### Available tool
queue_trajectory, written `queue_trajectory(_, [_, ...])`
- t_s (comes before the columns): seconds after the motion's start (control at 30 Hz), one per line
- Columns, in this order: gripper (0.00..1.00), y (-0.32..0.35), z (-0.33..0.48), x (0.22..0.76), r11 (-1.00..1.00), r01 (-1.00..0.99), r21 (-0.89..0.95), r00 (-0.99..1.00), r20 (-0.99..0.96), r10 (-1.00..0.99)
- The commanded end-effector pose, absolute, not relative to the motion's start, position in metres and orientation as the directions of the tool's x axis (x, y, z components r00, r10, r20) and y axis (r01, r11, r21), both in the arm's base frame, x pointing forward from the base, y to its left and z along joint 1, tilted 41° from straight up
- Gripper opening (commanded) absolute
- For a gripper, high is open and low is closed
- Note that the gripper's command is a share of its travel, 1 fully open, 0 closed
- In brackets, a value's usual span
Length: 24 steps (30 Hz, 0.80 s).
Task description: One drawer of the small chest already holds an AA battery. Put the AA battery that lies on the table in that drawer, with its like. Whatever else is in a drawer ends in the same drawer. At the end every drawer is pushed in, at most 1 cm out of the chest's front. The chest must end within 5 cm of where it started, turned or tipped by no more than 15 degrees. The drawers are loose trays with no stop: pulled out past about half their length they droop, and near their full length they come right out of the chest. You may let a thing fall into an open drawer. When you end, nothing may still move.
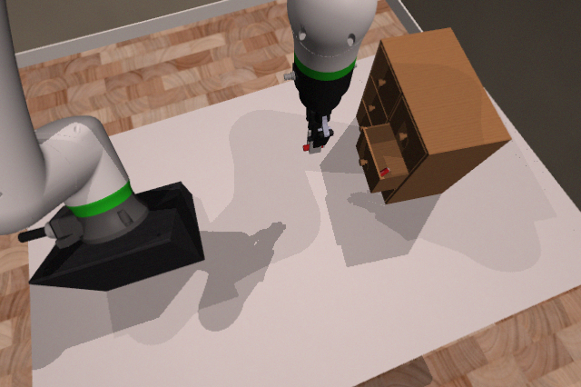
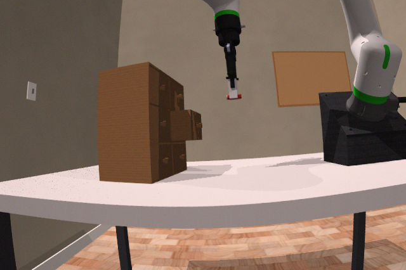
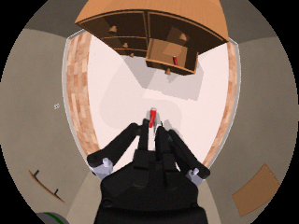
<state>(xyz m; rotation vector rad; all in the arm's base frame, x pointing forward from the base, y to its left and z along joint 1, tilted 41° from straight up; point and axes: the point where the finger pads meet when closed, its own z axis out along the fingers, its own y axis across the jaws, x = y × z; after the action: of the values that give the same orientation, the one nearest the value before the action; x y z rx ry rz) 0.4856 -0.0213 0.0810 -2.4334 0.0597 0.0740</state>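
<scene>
My gripper (image 1: 313,146) is shut on the AA battery (image 2: 238,96), a red and white cylinder held level, high above the table and to the left of the chest's front. It also shows between my fingertips in the wrist view (image 3: 152,119). The small wooden chest (image 1: 429,113) stands at the table's right. One middle-row drawer (image 1: 382,155) is pulled out part way. Inside it lies a second AA battery (image 1: 384,171), also seen in the wrist view (image 3: 176,60). The other drawers are pushed in.
The arm's black base (image 1: 123,242) stands at the table's left. The chest (image 2: 137,123) sits near the table's far right edge. A cork board (image 2: 309,77) hangs on the wall behind.
</scene>
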Motion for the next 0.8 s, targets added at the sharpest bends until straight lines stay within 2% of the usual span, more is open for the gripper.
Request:
queue_trajectory(0.0, [0.06,-0.022,0.082,0.486,-0.76,-0.063,-0.647,0.997,-0.069,-0.024])
queue_trajectory(0.27, [0.06,-0.022,0.081,0.485,-0.761,-0.064,-0.646,0.997,-0.01,-0.076])
queue_trajectory(0.43, [0.06,-0.02,0.077,0.479,-0.762,-0.068,-0.644,0.944,0.206,-0.258])
queue_trajectory(0.6, [0.06,-0.016,0.074,0.469,-0.762,-0.066,-0.645,0.866,0.343,-0.365])
queue_trajectory(0.67, [0.06,-0.016,0.074,0.469,-0.762,-0.066,-0.645,0.866,0.343,-0.365])
queue_trajectory(0.77, [0.06,-0.011,0.074,0.464,-0.757,-0.06,-0.65,0.752,0.469,-0.462])
